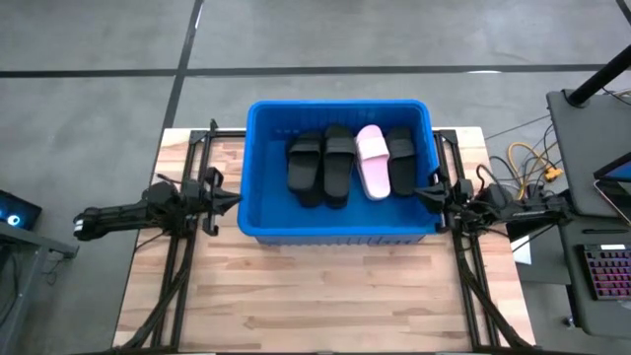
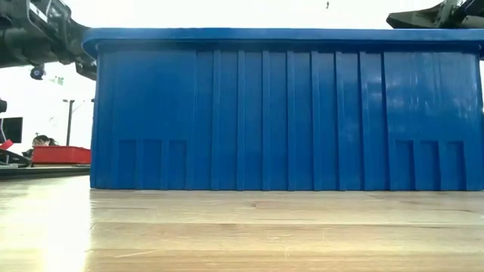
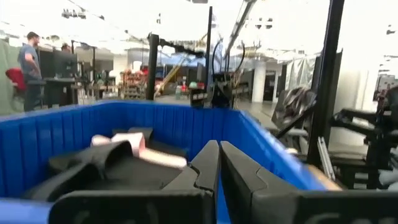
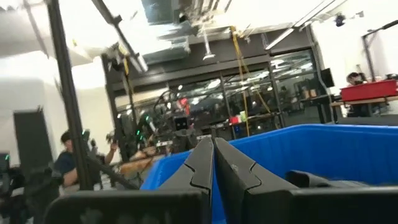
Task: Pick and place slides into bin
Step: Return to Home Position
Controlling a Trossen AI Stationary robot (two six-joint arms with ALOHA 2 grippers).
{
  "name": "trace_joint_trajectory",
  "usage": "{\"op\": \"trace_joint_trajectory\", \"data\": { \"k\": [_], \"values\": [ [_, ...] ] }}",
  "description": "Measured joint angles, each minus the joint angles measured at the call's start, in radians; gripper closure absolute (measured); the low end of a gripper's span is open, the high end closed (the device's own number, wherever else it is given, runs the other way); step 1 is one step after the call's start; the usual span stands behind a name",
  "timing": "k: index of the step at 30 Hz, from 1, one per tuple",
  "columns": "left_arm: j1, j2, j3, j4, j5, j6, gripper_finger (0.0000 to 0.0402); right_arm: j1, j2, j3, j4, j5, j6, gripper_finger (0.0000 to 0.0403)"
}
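The blue bin (image 1: pixel 256 168) stands at the middle of the wooden table toward its far edge and fills the low view (image 2: pixel 287 113). Inside it lie at least four black slides (image 1: pixel 320 163) and a pale pink slide (image 1: pixel 372 163), one black slide partly under the leftmost one. The left wrist view shows black slides (image 3: pixel 106 165) and the pink one (image 3: pixel 134 142) over the bin's rim. My left gripper (image 1: pixel 235 200) is shut and empty, just outside the bin's left wall. My right gripper (image 1: pixel 419 190) is shut and empty at the bin's right wall.
Bare wooden tabletop (image 1: pixel 325 296) lies in front of the bin. Black arm frames (image 1: pixel 182 266) run along both table sides. A desk with cables and a keyboard (image 1: pixel 601 276) stands to the right. People (image 3: pixel 28 62) show in the room beyond.
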Motion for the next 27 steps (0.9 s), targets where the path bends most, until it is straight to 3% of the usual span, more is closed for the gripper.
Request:
{"op": "trace_joint_trajectory", "data": {
  "k": [6, 27],
  "values": [
    [0.0, 0.001, -0.068, 0.108, -0.001, -0.001, 0.0402, 0.0, 0.006, 0.001, -0.022, -0.04, -0.02, 0.0394],
    [0.0, 0.022, -0.07, 0.067, -0.003, -0.001, 0.0402, 0.0, 0.006, 0.003, -0.046, -0.041, -0.023, 0.0394]
  ]
}}
